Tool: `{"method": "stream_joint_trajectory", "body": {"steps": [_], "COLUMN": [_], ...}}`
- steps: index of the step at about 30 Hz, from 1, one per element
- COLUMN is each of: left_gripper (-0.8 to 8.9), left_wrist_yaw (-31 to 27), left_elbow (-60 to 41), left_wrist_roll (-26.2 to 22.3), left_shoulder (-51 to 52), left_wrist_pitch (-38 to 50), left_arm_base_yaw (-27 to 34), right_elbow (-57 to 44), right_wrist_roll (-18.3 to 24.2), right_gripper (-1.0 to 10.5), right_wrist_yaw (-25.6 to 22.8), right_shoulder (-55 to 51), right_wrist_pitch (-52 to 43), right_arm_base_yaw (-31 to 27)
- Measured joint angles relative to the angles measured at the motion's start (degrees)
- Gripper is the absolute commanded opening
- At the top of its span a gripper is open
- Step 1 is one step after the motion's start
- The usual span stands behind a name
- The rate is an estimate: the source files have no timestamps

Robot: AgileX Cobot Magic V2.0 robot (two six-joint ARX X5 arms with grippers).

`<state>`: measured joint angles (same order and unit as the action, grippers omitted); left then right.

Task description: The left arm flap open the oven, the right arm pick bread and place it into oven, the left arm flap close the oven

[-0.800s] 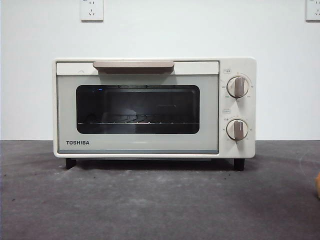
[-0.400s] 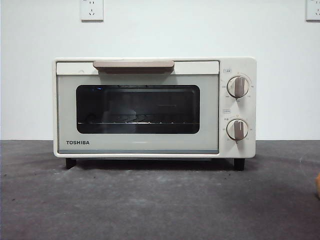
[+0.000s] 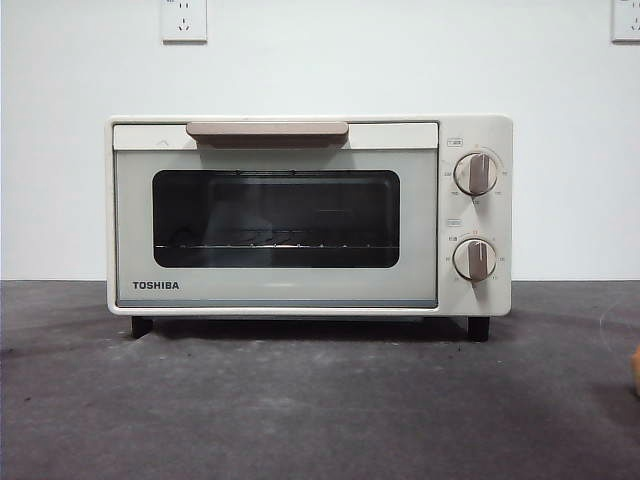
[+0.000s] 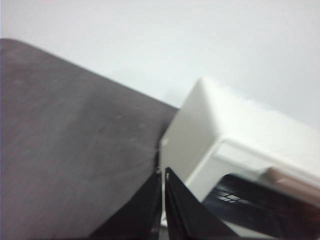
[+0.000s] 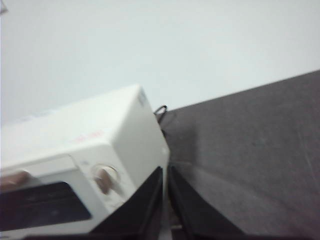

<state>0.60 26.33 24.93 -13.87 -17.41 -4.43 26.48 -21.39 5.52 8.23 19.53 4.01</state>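
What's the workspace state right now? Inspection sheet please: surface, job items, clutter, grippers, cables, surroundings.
Surface: dark grey table.
Job items: oven upright, door shut, handle untouched; wire rack seen through the window; an orange sliver at the front view's right edge, maybe the bread, cannot tell.
Clutter: nothing seen.
Grippers: left gripper and right gripper both shut, empty, each off one side of the oven.
Cables: dark cable behind the oven.
Surroundings: white wall, two sockets.
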Motion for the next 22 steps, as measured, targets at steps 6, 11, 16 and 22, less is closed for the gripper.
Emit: {"method": "stream_joint_trajectory", "body": {"steps": [6,11,16,22], "left_gripper": [0.18,0.18,0.18,0.18], "left_wrist_yaw": [5.22,9.7,15.37,24.17], "left_elbow": [13.0,19.74,25.77,27.52], "left_wrist_roll": [-1.95,-3.32,-5.25,-8.15], "left_shoulder": [-9.14,-14.97,-21.09,-25.07], "left_wrist_pitch": [-2.75,-4.13,-9.09,-10.62], "left_arm_base_yaw": [-1.36,-3.3,-4.74,-7.26], "right_elbow": [10.93,17.59,23.93,26.56], "right_wrist_roll": [0.37,3.43,7.76,11.15], "right_gripper": [0.1,0.1,0.1,0.1], "right_wrist_yaw": [7.96,15.67,20.92,27.36], "right_shoulder": [7.43,13.57,19.54,23.78], "right_wrist_pitch": [5.92,9.97,13.27,14.58], "right_arm_base_yaw": [0.0,0.0,0.0,0.0]}}
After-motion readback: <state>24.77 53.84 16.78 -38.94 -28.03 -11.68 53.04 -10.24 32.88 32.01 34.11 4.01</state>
